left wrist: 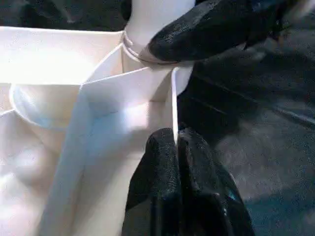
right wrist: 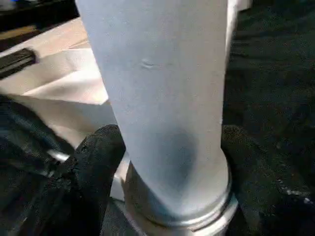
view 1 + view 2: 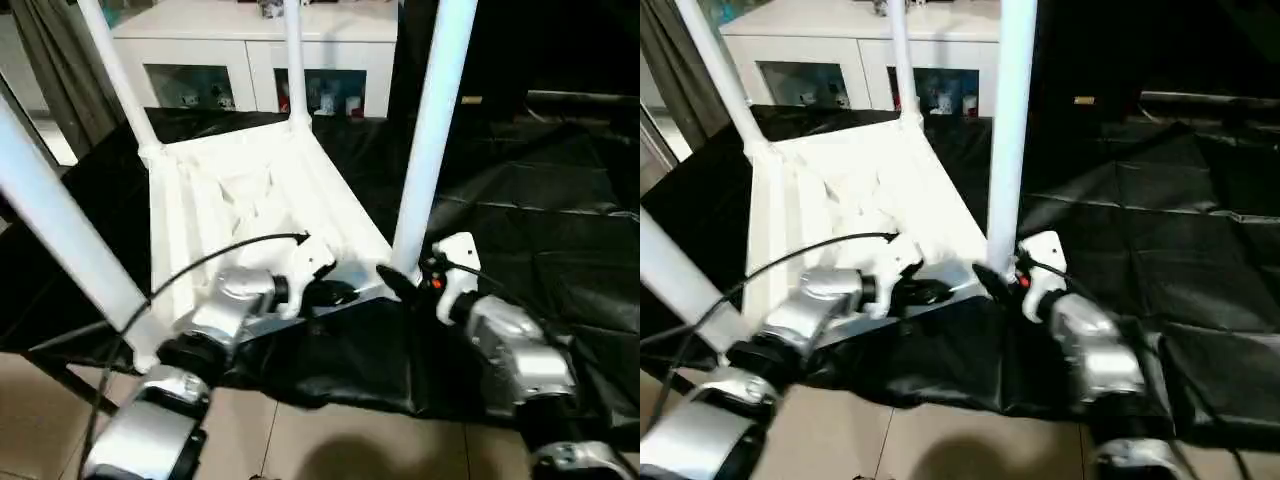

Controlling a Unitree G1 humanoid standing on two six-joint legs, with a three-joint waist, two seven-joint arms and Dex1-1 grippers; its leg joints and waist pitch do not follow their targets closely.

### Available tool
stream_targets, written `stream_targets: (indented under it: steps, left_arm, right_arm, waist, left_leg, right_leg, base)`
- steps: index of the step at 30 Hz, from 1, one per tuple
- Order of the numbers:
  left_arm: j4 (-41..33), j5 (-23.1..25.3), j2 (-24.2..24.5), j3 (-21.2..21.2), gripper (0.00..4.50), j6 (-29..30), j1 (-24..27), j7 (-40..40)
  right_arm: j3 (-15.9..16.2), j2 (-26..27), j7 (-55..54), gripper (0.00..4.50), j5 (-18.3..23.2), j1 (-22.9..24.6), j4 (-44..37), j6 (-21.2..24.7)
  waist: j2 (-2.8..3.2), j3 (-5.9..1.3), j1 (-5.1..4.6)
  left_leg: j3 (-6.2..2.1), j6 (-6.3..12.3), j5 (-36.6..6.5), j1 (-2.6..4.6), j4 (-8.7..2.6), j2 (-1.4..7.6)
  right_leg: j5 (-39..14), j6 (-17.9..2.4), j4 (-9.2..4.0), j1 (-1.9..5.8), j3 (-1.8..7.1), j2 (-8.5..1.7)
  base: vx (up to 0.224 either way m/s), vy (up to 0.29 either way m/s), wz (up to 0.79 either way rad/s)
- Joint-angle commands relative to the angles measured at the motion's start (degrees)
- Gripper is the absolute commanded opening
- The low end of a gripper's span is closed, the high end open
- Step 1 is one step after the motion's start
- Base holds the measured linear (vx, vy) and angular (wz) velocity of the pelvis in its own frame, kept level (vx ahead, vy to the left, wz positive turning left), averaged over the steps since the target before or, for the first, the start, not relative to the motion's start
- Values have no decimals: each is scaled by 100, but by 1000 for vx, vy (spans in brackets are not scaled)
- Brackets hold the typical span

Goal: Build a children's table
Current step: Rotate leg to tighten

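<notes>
The children's table [image 3: 250, 215] lies upside down on a black sheet [image 3: 520, 230] spread over a table, its ribbed underside facing up and legs standing in the corner sockets. The near right leg [image 3: 432, 130] rises straight up from the corner closest to the robot.

The right tool [image 3: 405, 285] sits at the foot of that leg. In the right wrist view a black finger [image 2: 96, 162] stands on each side of the tube, just above the socket collar, with no daylight on either side. I'd call it gripping rather than loosened.

The left tool [image 1: 174, 172] is clenched tight, fingertips pinching the thin wall of the top's rim beside that same corner. It seems to hold the top rather than just brace it.

My worry is the leg. If it isn't fully seated, loosening the grip could let it lean or pop out. The left tool's closed tips could also slide off that thin rim, letting the whole top skate across the slick sheet toward the white cabinet [image 3: 250, 60] behind.
</notes>
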Motion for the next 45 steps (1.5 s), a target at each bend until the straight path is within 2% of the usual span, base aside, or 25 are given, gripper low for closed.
stream_targets:
  steps: [1, 4, 5, 6, 8, 10, 11, 12, 13, 14, 17, 21, 26, 28, 29, 31, 33, 34, 36, 38, 39, 41, 42, 45]
  left_arm:
    - [-233, -76, 59, -209, 0, -152, 34, -525]
    - [-425, -222, 284, -204, 0, -64, 130, -1069]
    - [-425, -222, 284, -204, 0, -64, 130, -1069]
    - [-492, -265, 349, -209, 0, -18, 159, -1219]
    - [-589, -325, 465, -221, 0, 50, 207, -1465]
    - [-654, -386, 559, -224, 0, 114, 239, -1632]
    - [-701, -418, 595, -231, 0, 183, 257, -1711]
    - [-741, -438, 625, -235, 0, 212, 272, -1769]
    - [-750, -443, 633, -236, 0, 219, 275, -1783]
    - [-804, -466, 666, -233, 0, 257, 299, -1833]
    - [-862, -460, 701, -226, 0, 266, 322, -1831]
    - [-875, -468, 716, -230, 0, 263, 328, -1807]
    - [-836, -427, 668, -198, 0, 201, 314, -1614]
    - [-381, -160, 369, -61, 0, -19, 81, -532]
    - [-289, -110, 318, -41, 0, -47, 30, -326]
    - [-27, -16, 167, 25, 0, -88, -118, 199]
    - [184, 17, -22, 104, 0, -116, -261, 684]
    - [184, 17, -22, 104, 0, -116, -261, 684]
    - [377, 14, -326, 191, 0, -118, -437, 1240]
    - [416, 15, -443, 205, 0, -115, -483, 1415]
    - [463, 21, -588, 207, 0, -140, -522, 1569]
    - [518, 29, -750, 190, 0, -187, -558, 1675]
    - [561, 27, -794, 181, 0, -227, -571, 1651]
    - [541, 0, -788, 133, 0, -291, -516, 1403]
  right_arm:
    - [560, 33, 823, 341, 88, 109, -132, 195]
    - [574, -219, 1267, 341, 147, 111, -220, 219]
    - [574, -219, 1267, 341, 147, 111, -220, 219]
    - [573, -273, 1360, 341, 155, 103, -226, 225]
    - [569, -348, 1522, 341, 183, 88, -254, 235]
    - [600, -405, 1629, 341, 199, 73, -263, 183]
    - [622, -427, 1680, 341, 202, 67, -260, 165]
    - [632, -444, 1742, 341, 205, 60, -254, 163]
    - [634, -448, 1758, 317, 206, 58, -253, 163]
    - [654, -469, 1866, 317, 209, 51, -239, 177]
    - [666, -481, 1967, 291, 230, 50, -246, 223]
    - [675, -482, 1982, 266, 272, 57, -274, 270]
    - [629, -414, 1797, 260, 233, 76, -180, 201]
    - [418, 28, 475, 259, -92, -4, 281, 106]
    - [398, 92, 259, 259, -157, -21, 367, 82]
    - [338, 266, -304, 254, -291, -69, 603, 100]
    - [284, 469, -826, 254, -383, -103, 786, 88]
    - [284, 469, -826, 253, -383, -103, 786, 88]
    - [201, 794, -1590, 253, -474, -183, 999, 143]
    - [171, 920, -1854, 253, -494, -230, 1094, 161]
    - [163, 1079, -2084, 253, -553, -303, 1206, 104]
    - [208, 1245, -2224, 253, -641, -391, 1318, -2]
    - [236, 1289, -2100, 309, -612, -407, 1306, -70]
    - [217, 1300, -1560, 329, -317, -385, 1105, -34]
  waist:
    - [-86, -334, 53]
    - [-71, -379, 65]
    - [-53, -389, 89]
    - [-61, -405, 116]
    - [-60, -449, 178]
    - [-64, -466, 213]
    - [-65, -449, 230]
    - [-64, -421, 231]
    - [-69, -405, 234]
    - [-71, -392, 233]
    - [-71, -341, 216]
    - [-73, -334, 204]
    - [-82, -353, 200]
    - [-81, -355, 176]
    - [-73, -348, 157]
    - [-94, -327, 115]
    - [-78, -308, 100]
    - [-90, -314, 89]
    - [-90, -302, 76]
    - [-101, -294, 60]
    - [-55, -290, 55]
    - [-77, -280, 12]
    - [-71, -280, 11]
    - [-56, -287, 2]
  left_leg:
    - [-94, 458, -1345, 87, -358, 287]
    - [-96, 646, -859, 51, -280, 284]
    - [-84, 725, -708, 64, -236, 284]
    - [-71, 762, -618, 76, -213, 281]
    - [-70, 852, -360, 90, -166, 283]
    - [-71, 964, -109, 69, -128, 280]
    - [-68, 984, -136, 56, -125, 282]
    - [-66, 924, -356, 55, -147, 291]
    - [-67, 817, -620, 60, -175, 302]
    - [-70, 754, -728, 62, -193, 308]
    - [-77, 364, -1393, 86, -266, 322]
    - [-80, 155, -1625, 101, -295, 320]
    - [-78, 191, -1444, 81, -275, 308]
    - [-78, 194, -1356, 62, -264, 298]
    - [-84, 150, -1417, 65, -278, 294]
    - [-102, -28, -1718, 96, -310, 273]
    - [-111, -120, -1870, 101, -328, 270]
    - [-127, -140, -1960, 99, -342, 267]
    - [-115, -124, -1977, 97, -341, 259]
    - [-127, -144, -2102, 104, -353, 253]
    - [-131, -162, -2164, 113, -360, 257]
    - [-145, -222, -2371, 132, -370, 245]
    - [-147, -211, -2403, 141, -370, 244]
    - [-154, -129, -2448, 124, -379, 249]
  right_leg:
    - [-834, -1358, -295, 170, 95, -191]
    - [-69, -1568, -173, 195, 80, -182]
    - [267, -1666, -127, 173, 80, -173]
    - [467, -1724, -102, 181, 75, -166]
    - [816, -1772, -46, 179, 74, -161]
    - [1077, -1784, -4, 162, 69, -148]
    - [989, -1775, -7, 147, 63, -145]
    - [657, -1755, -34, 144, 64, -156]
    - [245, -1720, -61, 151, 66, -168]
    - [55, -1695, -80, 150, 70, -170]
    - [-815, -1545, -152, 120, 105, -168]
    - [-1170, -1417, -190, 110, 125, -179]
    - [-983, -1399, -173, 111, 124, -177]
    - [-883, -1415, -167, 80, 124, -181]
    - [-939, -1412, -173, 79, 122, -184]
    - [-1504, -1247, -233, 89, 117, -186]
    - [-1793, -1131, -269, 67, 126, -193]
    - [-1928, -1048, -287, 85, 122, -198]
    - [-1913, -1005, -311, 57, 134, -182]
    - [-2082, -961, -330, 64, 127, -189]
    - [-2150, -936, -340, 49, 134, -194]
    - [-2420, -864, -380, 37, 120, -191]
    - [-2458, -848, -388, 30, 123, -193]
    - [-2373, -818, -392, 42, 128, -184]
  base:
    - [70, -16, 1]
    - [67, -17, -2]
    - [0, 0, 0]
    - [0, 0, 0]
    - [0, 0, 0]
    - [0, 0, 0]
    - [0, 0, 0]
    - [0, 0, 0]
    - [0, 0, 0]
    - [0, 0, 0]
    - [0, 0, 0]
    - [0, 0, 0]
    - [0, 0, 0]
    - [0, 0, 0]
    - [0, 0, 0]
    - [0, 0, 0]
    - [0, 0, 0]
    - [0, 0, 0]
    - [0, 0, 0]
    - [0, 0, 0]
    - [0, 0, 0]
    - [0, 0, 0]
    - [0, 0, 0]
    - [0, 0, 0]
